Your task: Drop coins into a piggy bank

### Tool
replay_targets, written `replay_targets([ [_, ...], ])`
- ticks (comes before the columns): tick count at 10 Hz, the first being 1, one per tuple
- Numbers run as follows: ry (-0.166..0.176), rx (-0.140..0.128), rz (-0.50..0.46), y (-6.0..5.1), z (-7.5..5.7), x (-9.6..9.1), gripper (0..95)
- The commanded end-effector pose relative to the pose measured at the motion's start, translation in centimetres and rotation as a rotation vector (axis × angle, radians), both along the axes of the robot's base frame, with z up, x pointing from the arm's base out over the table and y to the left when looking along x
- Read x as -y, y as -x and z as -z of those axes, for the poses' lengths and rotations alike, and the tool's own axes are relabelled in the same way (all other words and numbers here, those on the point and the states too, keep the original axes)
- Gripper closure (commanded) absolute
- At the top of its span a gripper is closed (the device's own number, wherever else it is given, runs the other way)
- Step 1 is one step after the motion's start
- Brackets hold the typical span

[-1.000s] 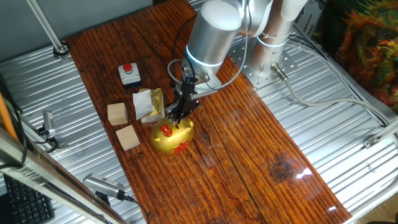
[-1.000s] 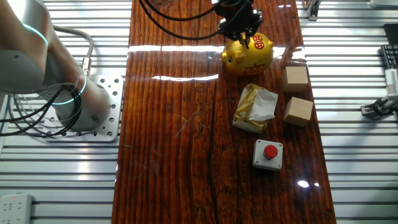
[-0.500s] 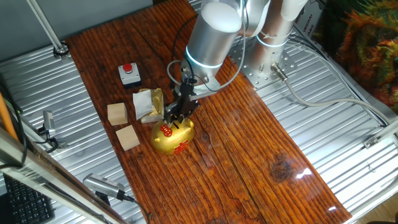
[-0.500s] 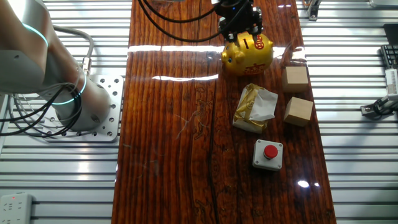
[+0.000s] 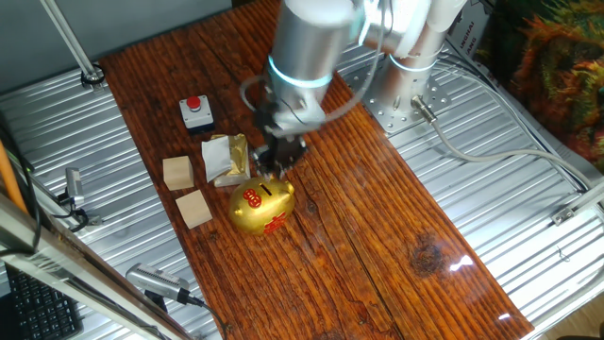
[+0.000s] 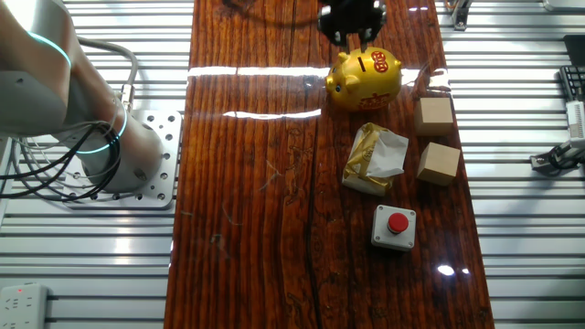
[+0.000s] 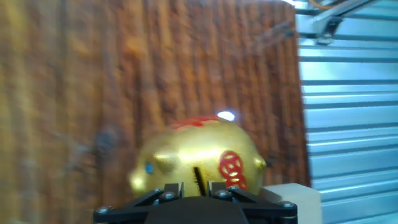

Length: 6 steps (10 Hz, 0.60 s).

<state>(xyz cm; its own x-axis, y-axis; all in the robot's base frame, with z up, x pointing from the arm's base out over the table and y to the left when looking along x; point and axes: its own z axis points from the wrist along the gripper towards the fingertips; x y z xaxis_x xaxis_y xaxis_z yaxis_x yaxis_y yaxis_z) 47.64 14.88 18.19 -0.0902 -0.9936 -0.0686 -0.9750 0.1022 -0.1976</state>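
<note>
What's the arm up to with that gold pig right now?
The gripper hangs just above the piggy bank, apart from it and near its dark slot. No coin shows between the fingers, and they are partly open. The foil wrapper, two wooden cubes and red button box sit untouched nearby.

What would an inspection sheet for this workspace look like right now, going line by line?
Surface: wooden table, glossy, with glare spots.
Job's things: piggy bank upright, slot on top; no coin seen.
Clutter: foil wrapper, two wooden cubes, red button box.
Gripper: gripper above the piggy bank, blurred; partly open.
Cables: black cable looping off the wrist.
Surroundings: ribbed metal bench around the board; arm base at one side.
</note>
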Motion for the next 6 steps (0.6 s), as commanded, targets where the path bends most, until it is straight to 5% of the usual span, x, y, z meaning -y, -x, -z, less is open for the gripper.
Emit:
replay_targets([
  [1, -0.094, -0.148, 0.327, 1.4, -5.1, 2.1, 76.0],
  [2, -0.174, -0.204, 0.501, 2.2, -5.6, 3.1, 76.0],
  [3, -0.191, -0.228, 0.536, 2.4, -5.6, 3.3, 76.0],
  [4, -0.200, -0.238, 0.742, 3.8, -5.7, 4.9, 76.0],
  [5, -0.171, -0.216, 0.942, 4.6, -6.2, 5.6, 76.0],
  [6, -0.215, -0.207, 1.164, 5.0, -6.4, 6.0, 76.0],
])
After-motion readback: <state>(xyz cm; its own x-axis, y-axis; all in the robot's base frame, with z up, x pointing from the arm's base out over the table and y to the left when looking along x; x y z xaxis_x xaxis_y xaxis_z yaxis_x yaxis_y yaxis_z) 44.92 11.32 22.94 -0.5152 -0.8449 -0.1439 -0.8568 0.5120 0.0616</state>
